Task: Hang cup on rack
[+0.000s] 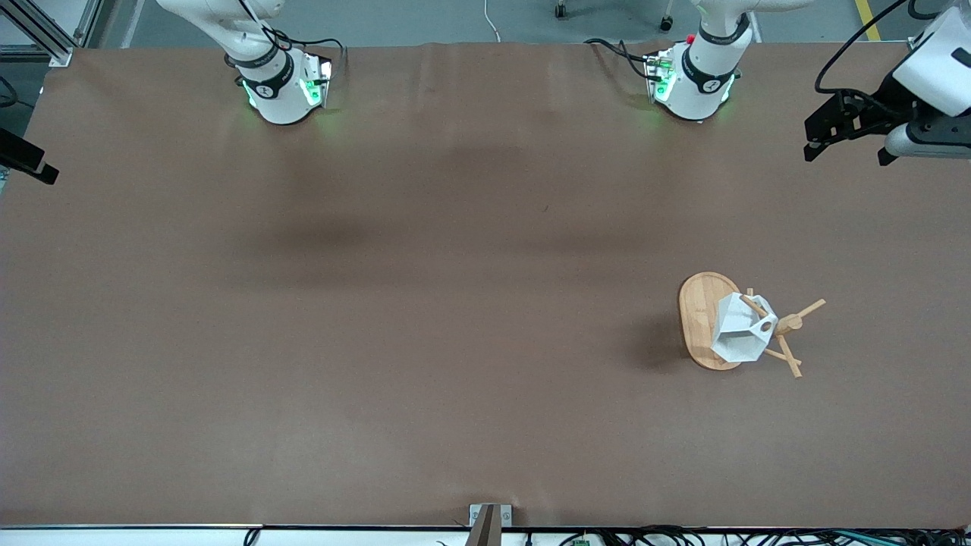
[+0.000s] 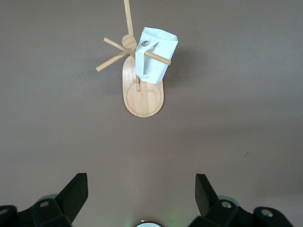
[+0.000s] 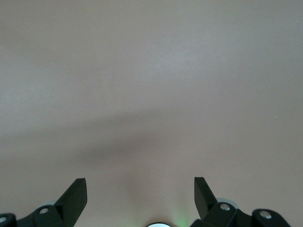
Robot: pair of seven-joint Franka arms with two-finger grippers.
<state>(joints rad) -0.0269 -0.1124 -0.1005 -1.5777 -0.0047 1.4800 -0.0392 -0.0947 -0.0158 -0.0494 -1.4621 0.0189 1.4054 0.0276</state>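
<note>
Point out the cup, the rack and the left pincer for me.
cup (image 1: 737,334), front view, on its white faceted side.
rack (image 1: 698,318), front view, on the bare oval base.
left pincer (image 2: 141,194), left wrist view, midway between its open fingertips.

The cup (image 1: 740,334) hangs on a peg of the rack (image 1: 702,322) — the rack stands on the table (image 1: 379,303), toward the left arm's end.

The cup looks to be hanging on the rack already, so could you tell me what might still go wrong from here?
1. The cup hangs by its handle hole on one thin peg and could slip off if jarred.
2. Its weight sits to one side of the rack, which might tip if bumped.
3. Both open end effectors, left and right, hold nothing, so neither could catch a fall.
</note>
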